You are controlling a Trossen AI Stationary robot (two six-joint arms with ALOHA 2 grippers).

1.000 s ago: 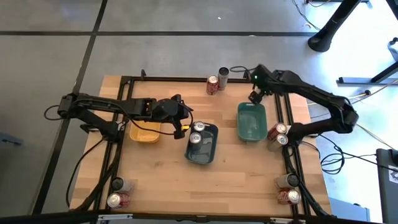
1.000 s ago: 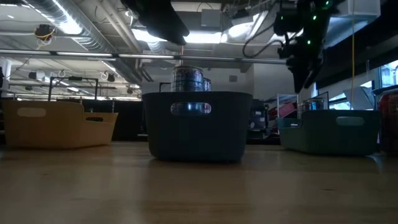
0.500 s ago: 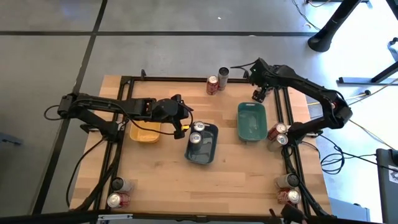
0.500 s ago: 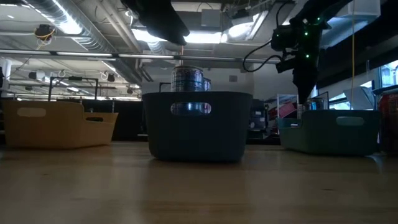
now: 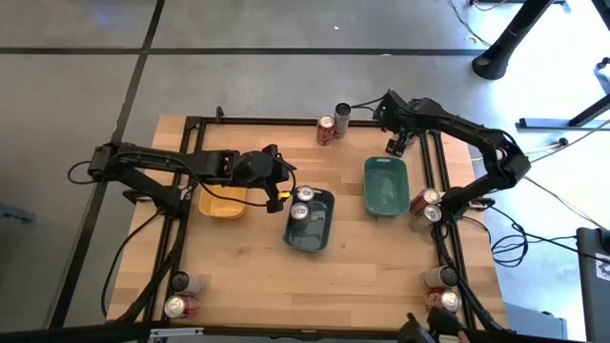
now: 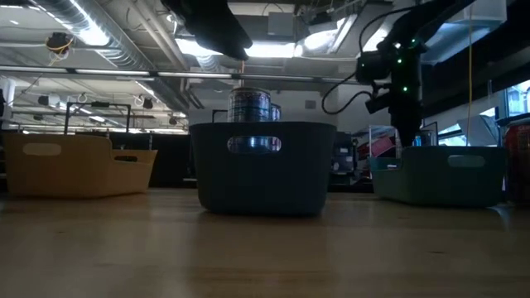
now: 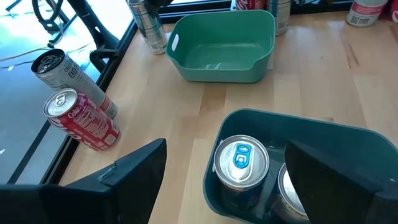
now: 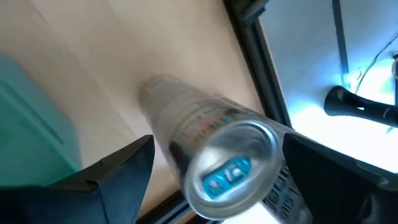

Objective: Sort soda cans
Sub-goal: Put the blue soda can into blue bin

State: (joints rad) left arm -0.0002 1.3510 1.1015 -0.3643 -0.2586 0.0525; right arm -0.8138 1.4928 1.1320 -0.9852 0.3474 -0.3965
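My right gripper (image 5: 396, 146) is open over the table's far right part, just beyond the teal tray (image 5: 386, 186). In the right wrist view its fingers stand on either side of an upright silver can (image 8: 186, 118) with a gap left on both sides. The same can (image 7: 147, 25) shows in the left wrist view beside the teal tray. My left gripper (image 5: 277, 188) hangs open between the yellow tray (image 5: 221, 203) and the dark blue tray (image 5: 324, 233), which holds two silver cans (image 7: 241, 163). A red can (image 5: 327, 130) and a silver can (image 5: 343, 116) stand at the far edge.
Two cans (image 5: 427, 206) stand at the right edge beside the teal tray. Pairs of cans sit at the near right corner (image 5: 441, 289) and the near left corner (image 5: 178, 295). Black frame rails (image 5: 438, 162) run along the table's sides. Bare wood (image 5: 248, 276) lies nearside of the trays.
The right gripper has come down toward the silver can beyond the teal tray, and its arm has swung a little toward the far edge while the wrist turned. The left arm and the trays have kept still.
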